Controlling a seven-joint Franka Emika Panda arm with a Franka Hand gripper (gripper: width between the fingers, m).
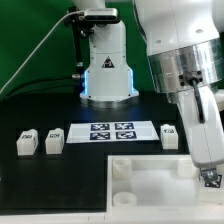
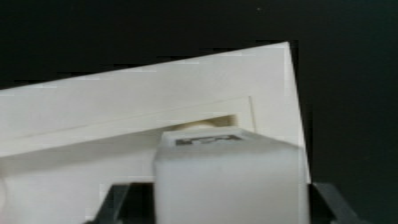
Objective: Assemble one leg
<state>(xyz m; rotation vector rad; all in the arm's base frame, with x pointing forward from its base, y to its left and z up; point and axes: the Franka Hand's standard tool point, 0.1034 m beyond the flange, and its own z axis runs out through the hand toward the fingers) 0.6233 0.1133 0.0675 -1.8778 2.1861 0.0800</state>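
1. The two-finger gripper [image 2: 221, 205] is clamping a small white plastic cuboid leg [image 2: 226, 170] between its dark fingers [image 2: 121, 203].
2. The leg is standing in the socket at a corner of the large white square tray [image 2: 107, 110].
3. Three more white posts [image 1: 25, 143] are sitting beside the marker board [image 1: 112, 131].

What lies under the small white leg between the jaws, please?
Under the small white plastic cuboid leg lies a corner of the large white square tray. The leg hides the spot directly beneath it, but part of its round socket shows just behind it.
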